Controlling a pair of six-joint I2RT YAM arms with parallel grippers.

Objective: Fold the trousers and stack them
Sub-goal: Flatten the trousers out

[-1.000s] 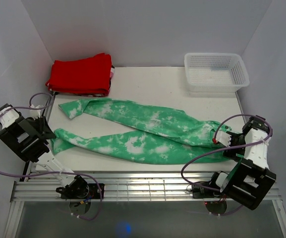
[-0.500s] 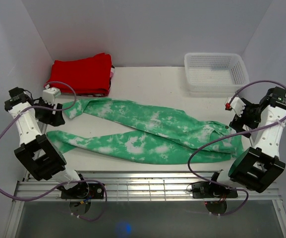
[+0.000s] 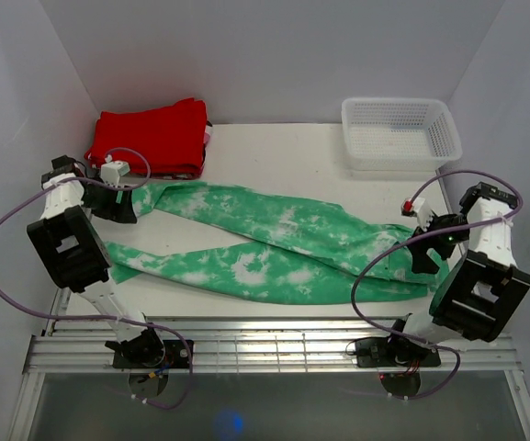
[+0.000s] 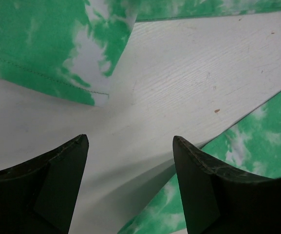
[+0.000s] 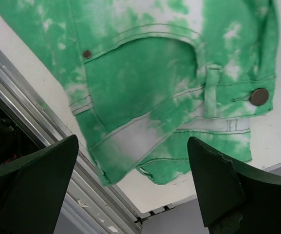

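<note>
Both arms are empty: left gripper (image 3: 118, 204), jaws wide, hovers between the two leg ends at left; trousers (image 3: 274, 243) lie full-length across the table (image 3: 320, 165), not yet folded; right gripper (image 3: 425, 250), jaws wide, hangs above the waistband. Folding and stacking remain.

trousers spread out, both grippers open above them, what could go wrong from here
1. The left gripper hangs open over bare table between the splayed legs of the trousers; closing here may catch one cuff or nothing.
2. The waistband under the open right gripper lies at the table edge by the metal rail; a pull might drag it off.
</note>
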